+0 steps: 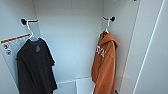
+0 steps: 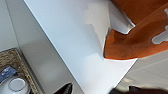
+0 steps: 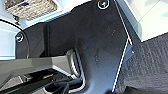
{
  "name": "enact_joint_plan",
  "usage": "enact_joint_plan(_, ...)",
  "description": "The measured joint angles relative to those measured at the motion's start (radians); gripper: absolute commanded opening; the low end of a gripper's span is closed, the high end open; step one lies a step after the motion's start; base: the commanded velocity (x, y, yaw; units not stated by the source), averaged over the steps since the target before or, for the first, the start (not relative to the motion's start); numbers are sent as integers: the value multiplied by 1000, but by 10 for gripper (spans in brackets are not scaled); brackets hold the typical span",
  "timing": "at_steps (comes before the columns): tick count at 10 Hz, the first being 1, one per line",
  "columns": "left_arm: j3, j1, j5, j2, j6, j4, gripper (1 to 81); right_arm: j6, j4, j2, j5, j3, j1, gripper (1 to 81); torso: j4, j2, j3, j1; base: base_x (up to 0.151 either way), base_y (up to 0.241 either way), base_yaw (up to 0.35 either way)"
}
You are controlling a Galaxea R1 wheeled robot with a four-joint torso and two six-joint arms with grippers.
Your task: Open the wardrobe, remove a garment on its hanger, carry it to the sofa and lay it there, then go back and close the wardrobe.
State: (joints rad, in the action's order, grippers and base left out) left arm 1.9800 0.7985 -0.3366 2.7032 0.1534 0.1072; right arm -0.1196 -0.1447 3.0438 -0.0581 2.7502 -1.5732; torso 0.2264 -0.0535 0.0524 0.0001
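Two tops hang inside the open wardrobe: the orange garment on its hanger, right of the black T-shirt. Step looks like the take-out (tool states: can't tell). Next needs a reach for that hanger.

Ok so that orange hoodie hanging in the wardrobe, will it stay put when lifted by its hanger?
The orange hoodie looks soft and floppy, hanging in loose folds, so it would likely sway. The thin white hanger hooks over one peg, so it probably lifts off easily.
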Motion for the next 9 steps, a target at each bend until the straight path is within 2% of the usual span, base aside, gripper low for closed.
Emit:
enact_joint_plan(5, -105, -260, -91, -22, 169, 0, 811, 0, 0, 0, 0, 0, 0, 811, 0, 0, 0, 0, 0, 0, 0)
enact_joint_plan(9, -214, -510, -135, -41, 380, -10, 811, 0, 0, 19, 1, 0, 3, 811, 0, 1, 1, 1, 0, 0, 0)
